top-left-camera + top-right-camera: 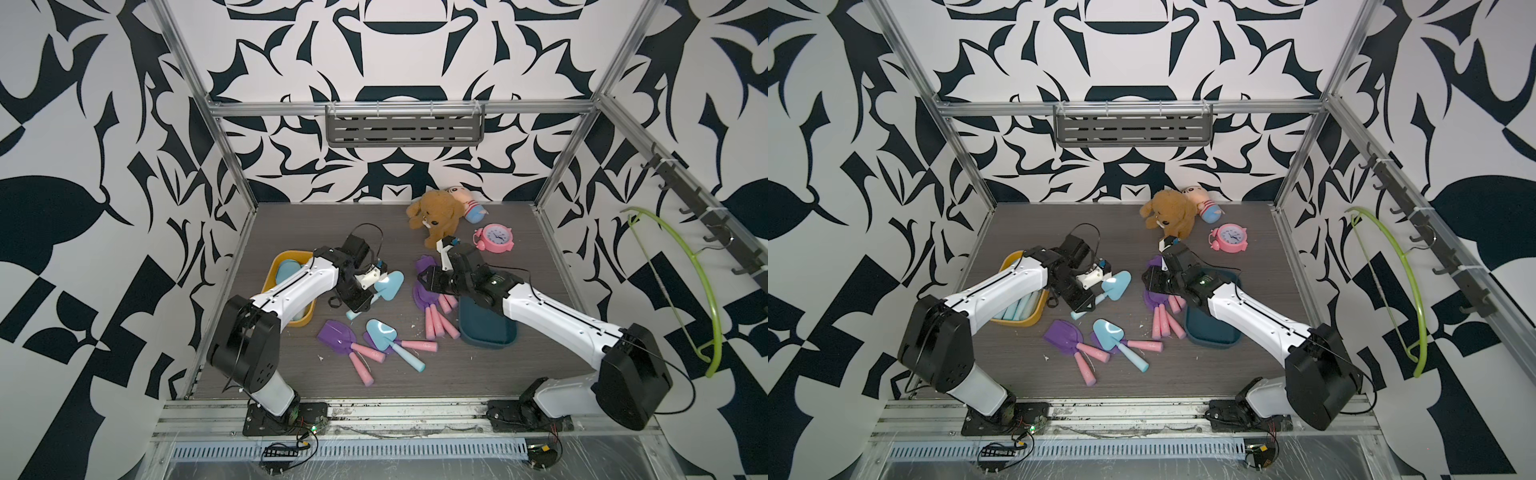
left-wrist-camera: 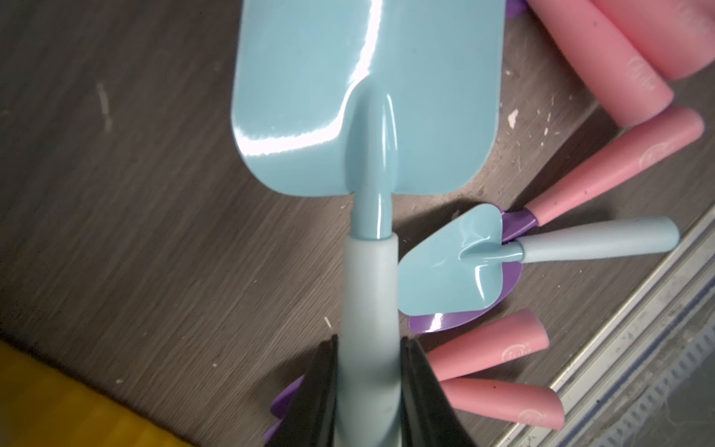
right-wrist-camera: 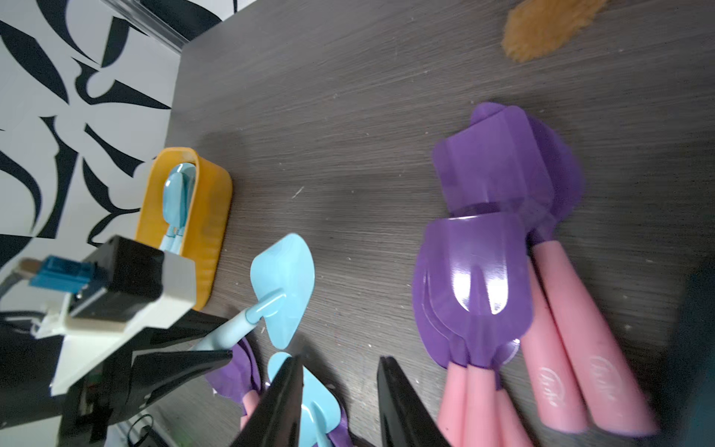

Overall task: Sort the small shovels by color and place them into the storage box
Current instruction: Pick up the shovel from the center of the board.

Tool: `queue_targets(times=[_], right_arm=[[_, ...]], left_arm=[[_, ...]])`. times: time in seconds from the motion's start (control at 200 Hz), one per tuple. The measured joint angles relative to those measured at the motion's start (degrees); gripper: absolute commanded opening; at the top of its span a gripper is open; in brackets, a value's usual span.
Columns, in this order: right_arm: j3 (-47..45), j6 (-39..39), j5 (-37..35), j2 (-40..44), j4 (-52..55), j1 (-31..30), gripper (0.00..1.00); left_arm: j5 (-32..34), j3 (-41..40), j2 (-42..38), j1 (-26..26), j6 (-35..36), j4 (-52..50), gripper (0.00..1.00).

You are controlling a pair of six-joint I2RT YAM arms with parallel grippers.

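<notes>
Yellow storage box (image 1: 1034, 314) sits at the left edge of the table (image 1: 415, 376). Inside it we see several light blue shovels (image 3: 174, 193), partly hidden under the left arm. The left gripper (image 2: 369, 348) is clamped on the pale handle of another light blue shovel (image 2: 363, 96), its blade out over the table near the box. The dark teal tray (image 1: 486, 332) lies on the right, and the right arm covers much of its inside. The right gripper (image 3: 340, 360) stands parted, gripping nothing, above a stack of purple shovels (image 3: 476, 271) with pink handles lying on the table just beside the tray. Toward the front edge we note loose purple shovels (image 1: 334, 336) and one loose light blue shovel (image 1: 380, 332) lying crossed over them.
</notes>
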State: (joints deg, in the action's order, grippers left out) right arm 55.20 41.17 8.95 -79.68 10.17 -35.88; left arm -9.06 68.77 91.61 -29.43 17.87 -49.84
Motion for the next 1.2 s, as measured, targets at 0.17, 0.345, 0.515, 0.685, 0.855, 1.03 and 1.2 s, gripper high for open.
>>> queue_targets(times=[0.17,0.345,0.515,0.685,0.855,1.03,1.2], right_arm=[[2.4,1.6,2.1,-5.5,-2.8,-1.4,0.38],[5.3,3.1,3.6,-10.2,-6.2,-2.7,0.38],[8.0,4.2,4.6,-13.8,-8.5,-3.4,0.38],[10.6,4.5,5.0,-16.9,-9.3,-3.6,0.37],[12.4,5.2,5.1,-19.6,-9.7,-3.6,0.28],[14.5,7.1,7.9,-21.4,-12.0,-3.6,0.00],[15.3,5.0,7.4,-21.0,-12.2,-3.9,0.00]], left_arm=[[-0.4,-0.3,-1.7,2.3,-1.3,0.9,0.00],[-1.7,-1.2,-3.0,3.4,-2.0,1.3,0.00],[-2.3,-1.7,-4.1,4.0,-2.5,1.7,0.00],[-3.0,-1.9,-4.8,4.1,-2.9,1.8,0.00],[-4.1,-2.1,-5.4,4.2,-2.9,2.2,0.00],[-5.0,-3.3,-5.9,4.6,-3.3,2.4,0.09],[-6.4,-3.5,-6.5,5.9,-3.8,2.7,0.41]])
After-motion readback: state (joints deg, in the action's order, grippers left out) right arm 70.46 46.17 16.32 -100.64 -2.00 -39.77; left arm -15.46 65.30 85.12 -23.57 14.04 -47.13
